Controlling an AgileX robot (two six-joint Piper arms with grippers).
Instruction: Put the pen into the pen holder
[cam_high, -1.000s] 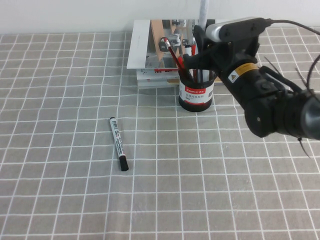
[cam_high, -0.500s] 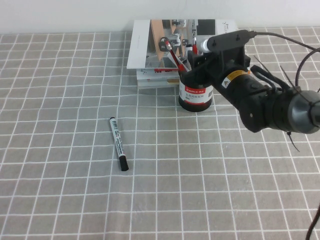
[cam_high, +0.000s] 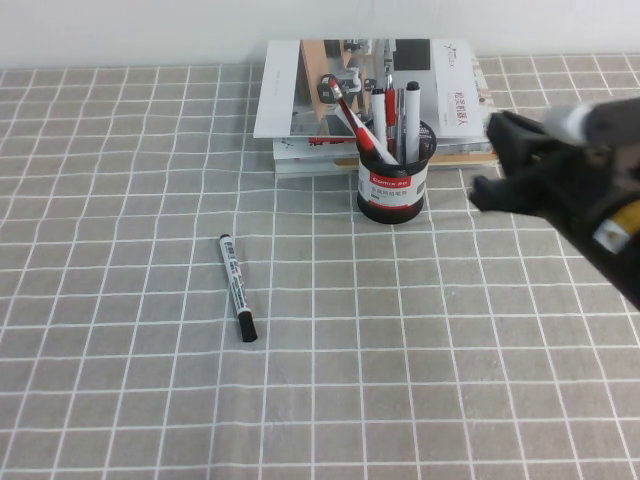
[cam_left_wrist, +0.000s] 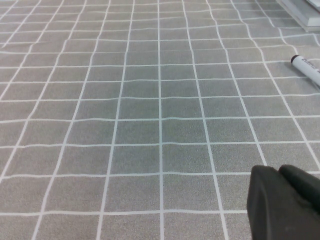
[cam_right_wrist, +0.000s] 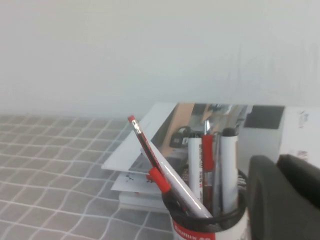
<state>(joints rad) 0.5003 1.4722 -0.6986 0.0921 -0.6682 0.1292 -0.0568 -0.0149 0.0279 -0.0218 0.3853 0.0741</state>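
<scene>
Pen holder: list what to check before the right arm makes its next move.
1. Pen standing inside the pen holder: ok.
2. Pen holder upright, not tipped: ok.
3. Right pincer clear of the holder, off to its right: ok.
4. Right pincer carrying nothing: ok.
5. Left pincer shut, low over the checked cloth, away from the holder: ok.
6. Black-capped marker lying flat, apart from both arms: ok.

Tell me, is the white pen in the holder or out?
In: the pen stands upright inside the pen holder; the right end effector is beside it.
</scene>
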